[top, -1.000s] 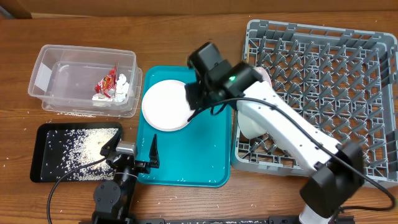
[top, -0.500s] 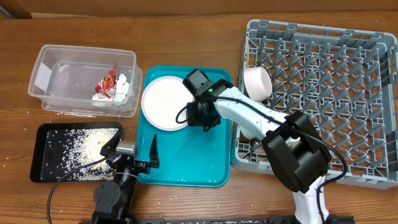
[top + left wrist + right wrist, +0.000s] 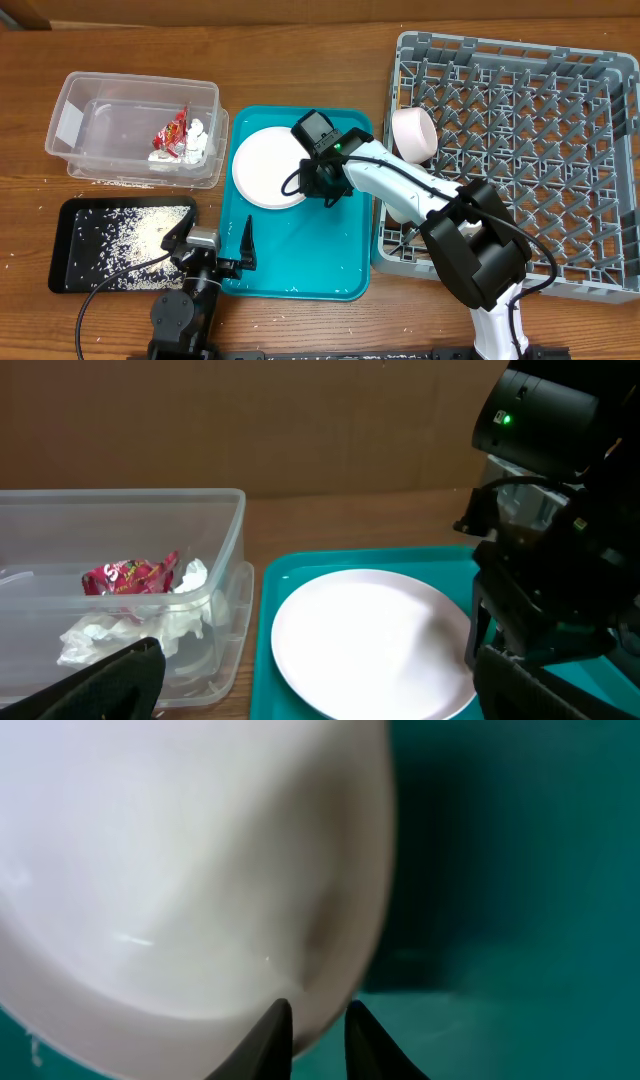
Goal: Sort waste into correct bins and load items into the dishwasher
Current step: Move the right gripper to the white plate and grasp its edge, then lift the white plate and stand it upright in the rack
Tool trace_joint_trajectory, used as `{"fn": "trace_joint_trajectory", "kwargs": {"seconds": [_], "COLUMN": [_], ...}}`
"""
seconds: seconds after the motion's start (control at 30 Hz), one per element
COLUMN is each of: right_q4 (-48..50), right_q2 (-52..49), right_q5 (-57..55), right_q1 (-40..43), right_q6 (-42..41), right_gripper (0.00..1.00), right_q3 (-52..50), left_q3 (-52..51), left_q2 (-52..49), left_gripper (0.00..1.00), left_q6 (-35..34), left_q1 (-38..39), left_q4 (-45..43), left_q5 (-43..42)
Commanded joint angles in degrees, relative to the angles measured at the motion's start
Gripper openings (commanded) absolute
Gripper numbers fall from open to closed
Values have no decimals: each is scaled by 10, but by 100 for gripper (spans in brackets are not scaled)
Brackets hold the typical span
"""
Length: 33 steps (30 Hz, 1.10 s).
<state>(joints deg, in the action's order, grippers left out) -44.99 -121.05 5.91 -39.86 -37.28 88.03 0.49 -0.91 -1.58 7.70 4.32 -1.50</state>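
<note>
The plate (image 3: 265, 168) is the item in hand: the right gripper (image 3: 318, 1025) has its fingers close together on either side of the plate's right rim, apparently pinching it. The plate lies flat on the teal tray (image 3: 300, 260), not yet in the dish rack (image 3: 560, 120). A pink cup (image 3: 412, 132) already sits in the rack and wrappers (image 3: 178, 137) are in the clear bin (image 3: 70, 120). Racking the plate looks like the main job left. The left gripper (image 3: 215, 240) rests spread and empty.

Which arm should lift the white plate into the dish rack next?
Right. The right gripper pinches the white plate at its rim, and the dish rack lies on that side. The left gripper sits open by the teal tray, off the plate.
</note>
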Motion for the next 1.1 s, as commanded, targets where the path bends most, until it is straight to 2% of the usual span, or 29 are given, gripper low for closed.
{"fn": "trace_joint_trajectory", "kwargs": {"seconds": [0.0,0.03,0.07,0.13,0.23,0.47,0.67,0.9,0.97,1.07], "right_q4": [4,6,6,7,13,1,-42,-108,-125,-155], "right_q2": [-7,-7,-7,-7,-15,-28,24,171,220,284], "right_q5": [-87,-86,-84,-73,-63,-63,-95,-263,-342,-542], "right_q1": [0,0,1,1,0,1,9,15,17,19], "right_q6": [-26,-37,-49,-79,-113,-120,-81,-26,-12,24], "right_gripper": [31,43,48,48,42,6,4,4,4,4], "right_q3": [0,0,0,0,-1,-2,26,59,59,59], "left_q3": [-2,-2,-2,-2,-2,-2,-2,-2,-2,-2], "left_q2": [3,3,3,3,3,3,3,3,3,3], "left_gripper": [100,100,100,100,100,100,100,100,100,100], "left_q6": [-10,-10,-10,-10,-10,-10,-10,-10,-10,-10], "left_q1": [-6,-6,-6,-6,-6,-6,-6,-6,-6,-6], "left_q4": [1,1,1,1,1,1,1,1,1,1], "left_q5": [2,2,2,2,2,2,2,2,2,2]}}
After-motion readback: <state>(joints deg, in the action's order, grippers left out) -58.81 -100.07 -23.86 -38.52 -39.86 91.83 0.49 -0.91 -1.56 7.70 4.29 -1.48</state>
